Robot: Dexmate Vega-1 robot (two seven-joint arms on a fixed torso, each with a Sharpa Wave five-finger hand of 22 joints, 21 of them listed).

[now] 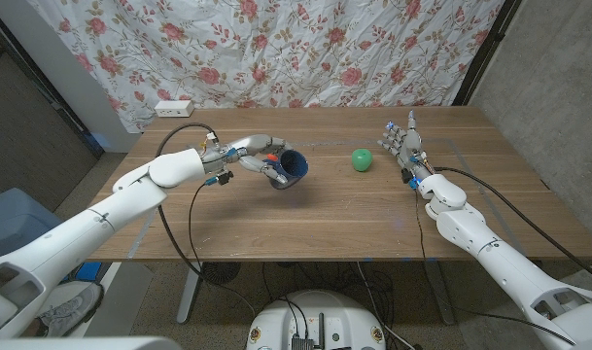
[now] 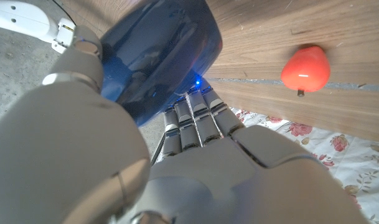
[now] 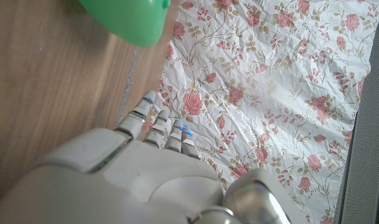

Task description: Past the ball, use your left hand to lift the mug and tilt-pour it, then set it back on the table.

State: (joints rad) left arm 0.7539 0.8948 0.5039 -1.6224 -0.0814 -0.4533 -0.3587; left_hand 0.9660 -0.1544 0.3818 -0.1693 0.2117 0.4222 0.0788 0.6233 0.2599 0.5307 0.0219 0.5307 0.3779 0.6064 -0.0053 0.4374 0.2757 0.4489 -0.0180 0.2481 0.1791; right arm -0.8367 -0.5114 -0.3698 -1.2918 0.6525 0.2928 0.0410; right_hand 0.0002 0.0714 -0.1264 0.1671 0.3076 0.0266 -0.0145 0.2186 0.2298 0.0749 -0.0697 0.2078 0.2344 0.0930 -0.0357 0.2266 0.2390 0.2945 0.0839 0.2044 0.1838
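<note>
Wooden table fills mid-frame; left hand grips the blue mug left of centre, tipped with its mouth toward the green ball (well apart, to its right); right hand waits upright, fingers spread, holding nothing.

Dark blue mug tipped sideways, left of green ball.
</note>
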